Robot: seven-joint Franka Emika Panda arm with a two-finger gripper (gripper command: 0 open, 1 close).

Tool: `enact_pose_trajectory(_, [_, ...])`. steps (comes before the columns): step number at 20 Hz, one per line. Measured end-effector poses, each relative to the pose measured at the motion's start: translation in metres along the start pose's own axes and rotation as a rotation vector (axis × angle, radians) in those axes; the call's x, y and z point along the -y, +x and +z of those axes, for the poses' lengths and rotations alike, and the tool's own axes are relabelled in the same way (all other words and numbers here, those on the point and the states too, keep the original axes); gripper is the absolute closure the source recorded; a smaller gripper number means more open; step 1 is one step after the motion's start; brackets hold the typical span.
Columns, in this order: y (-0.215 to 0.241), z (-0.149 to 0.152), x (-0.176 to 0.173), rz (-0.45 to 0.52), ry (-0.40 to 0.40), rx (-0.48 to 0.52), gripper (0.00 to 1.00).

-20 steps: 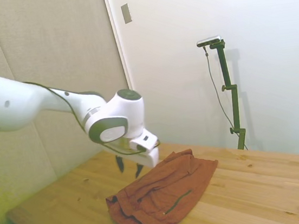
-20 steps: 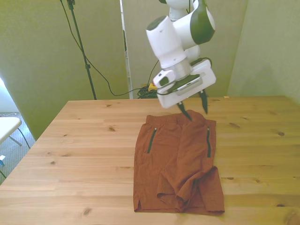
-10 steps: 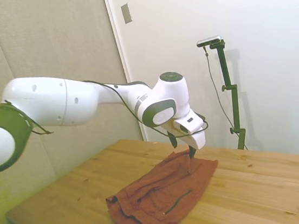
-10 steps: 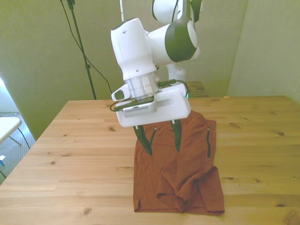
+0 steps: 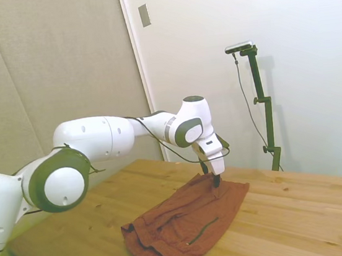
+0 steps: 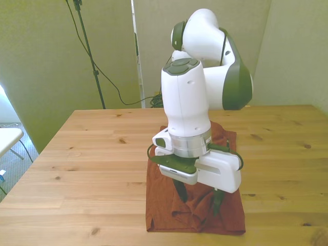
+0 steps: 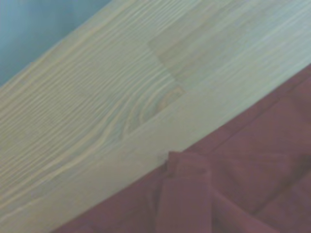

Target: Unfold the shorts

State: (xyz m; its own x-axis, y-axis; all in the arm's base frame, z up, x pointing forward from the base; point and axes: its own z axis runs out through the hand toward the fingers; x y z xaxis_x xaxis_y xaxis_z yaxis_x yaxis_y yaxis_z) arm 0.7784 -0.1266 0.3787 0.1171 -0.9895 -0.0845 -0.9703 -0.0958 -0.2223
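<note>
end effector [image 6: 197, 199], released with fingers spread, poised over the folded hem of the shorts [image 6: 169, 205] on the counter [image 6: 82, 154]; pinch only the top layer.

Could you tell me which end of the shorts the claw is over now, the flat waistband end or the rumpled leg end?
The rumpled leg end: the claw, open, hangs over the folded-up hem of the shorts.

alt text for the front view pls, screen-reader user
A white robot arm's open pincer points down over the near part of wrinkled rust-brown cloth shorts lying on a light wooden table. The arm hides the middle of the shorts.
</note>
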Motion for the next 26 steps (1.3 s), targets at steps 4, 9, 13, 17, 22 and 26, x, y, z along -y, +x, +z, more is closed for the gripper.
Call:
enact_pose_trajectory(4, [0.000,0.003,0.009,-0.018,-0.005,0.023,1.00])
enact_pose_trajectory(9, [-0.017,0.002,0.014,-0.042,-0.009,0.030,1.00])
enact_pose_trajectory(13, [-0.013,0.004,0.010,-0.042,-0.027,0.028,1.00])
enact_pose_trajectory(17, [-0.011,0.001,0.006,-0.056,-0.035,0.030,1.00])
enact_pose_trajectory(22, [-0.009,-0.008,-0.003,-0.078,-0.050,0.040,1.00])
enact_pose_trajectory(26, [-0.003,0.005,-0.012,-0.080,-0.069,0.044,1.00])
